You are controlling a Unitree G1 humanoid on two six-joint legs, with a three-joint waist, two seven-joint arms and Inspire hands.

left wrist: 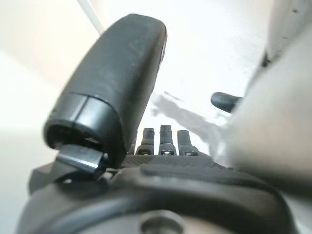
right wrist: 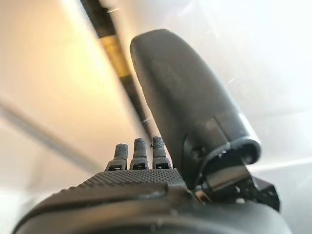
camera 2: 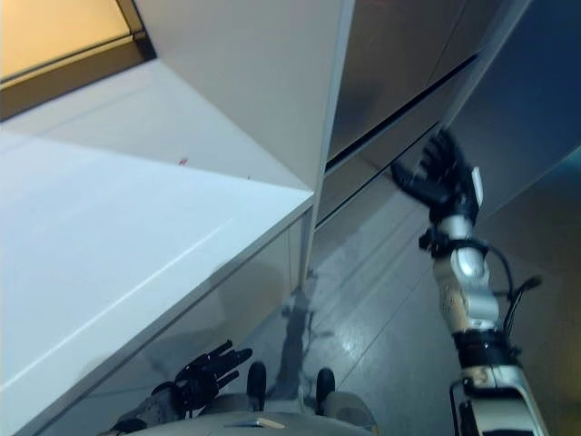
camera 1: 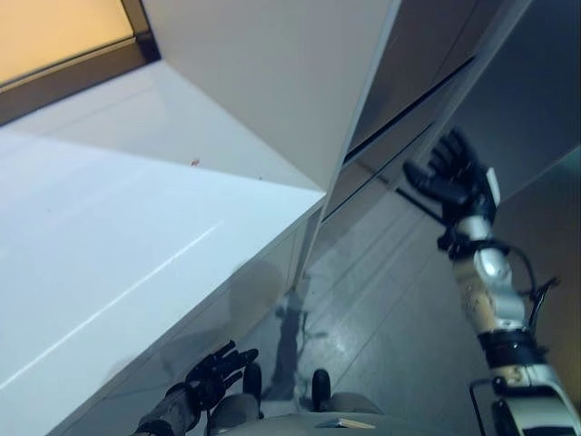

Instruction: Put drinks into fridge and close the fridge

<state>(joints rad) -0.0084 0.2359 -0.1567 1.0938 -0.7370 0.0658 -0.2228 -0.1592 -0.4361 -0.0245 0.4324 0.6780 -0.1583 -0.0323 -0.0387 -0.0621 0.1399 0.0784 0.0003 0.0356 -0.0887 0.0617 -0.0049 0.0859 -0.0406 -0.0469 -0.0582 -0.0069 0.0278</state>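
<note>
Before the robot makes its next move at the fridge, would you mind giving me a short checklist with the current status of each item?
1. Right hand free: ok, fingers straight, holding nothing, raised near the grey fridge front.
2. Left hand free: ok, fingers relaxed, hanging low beside the white counter.
3. Drink in view to pick up: not ok, none shows in any view or in either hand.
4. Fridge door closed: cannot tell; only grey panels with a dark seam show.
5. Right hand touching the fridge: cannot tell from these views.
6. Counter beside the fridge unobstructed: ok, nothing stands on the visible part.
</note>
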